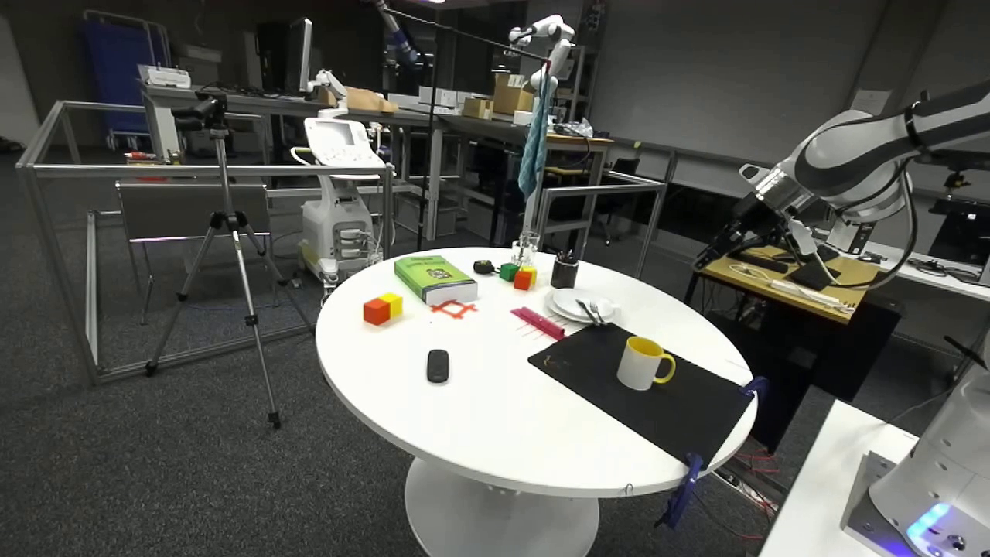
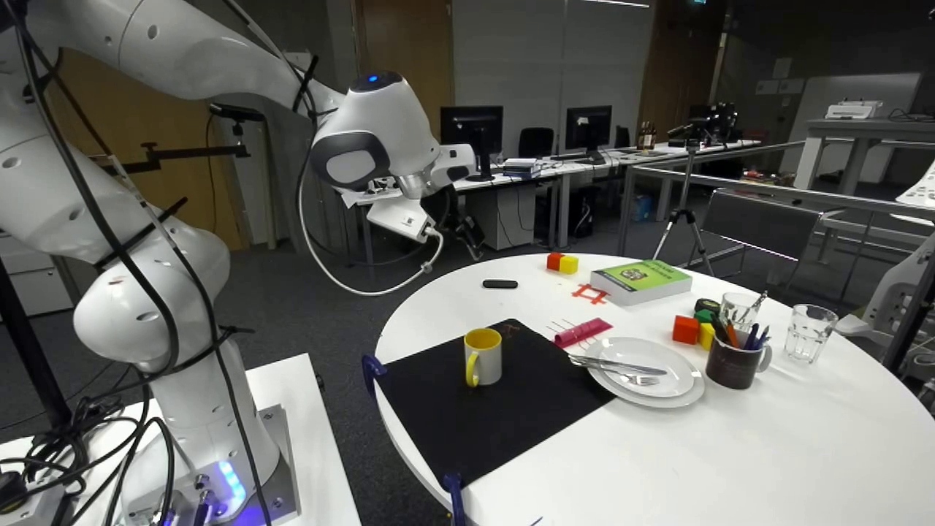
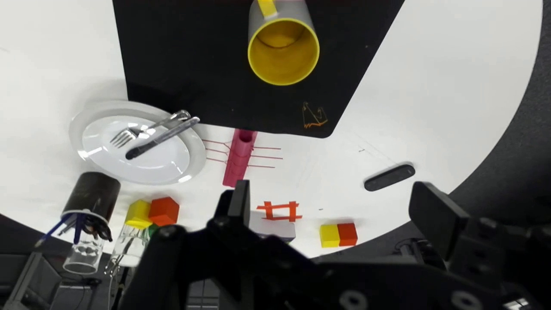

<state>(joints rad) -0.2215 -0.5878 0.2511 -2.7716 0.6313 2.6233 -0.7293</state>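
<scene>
- The gripper (image 3: 331, 189) is spread wide: its fingers (image 3: 239, 202) stand well apart in the wrist view, raised higher than the round table (image 1: 495, 410).
- The white-and-yellow mug (image 1: 637, 363) looks nearest to the gripper, yet well apart below it. It stands upright on the black mat (image 2: 511, 416), long axis vertical, yellow mouth facing up.
- The mug's handle (image 1: 665, 369) points toward the robot base (image 2: 197, 438) side of the table in both exterior views, and toward the top edge in the wrist view.
- 2 blue clamps (image 1: 682, 495) grip the table rim near the mat's corners.
- Just beside the mat sit 2 stacked white plates (image 2: 646, 352); a knife (image 3: 162, 138) and a fork (image 3: 124, 137) lie slantwise across them, their ends overlapping the mat's edge in the wrist view.
- A pink tube (image 3: 240, 159) lies just beside the mat, with thin red lines (image 3: 267, 156) on 2 sides.
- A black oblong object (image 1: 438, 366) lies flat on the table, its long axis slanting in the wrist view.
- A red-and-yellow cube pair (image 3: 338, 235) sits near the thick green book (image 1: 433, 275) and the red tape outline (image 1: 454, 309).
- Beyond the plates, seen from the mat, stand a red, yellow and green cube group (image 2: 692, 332), a dark pen cup (image 2: 734, 365) and 2 drinking glasses (image 2: 811, 332).
</scene>
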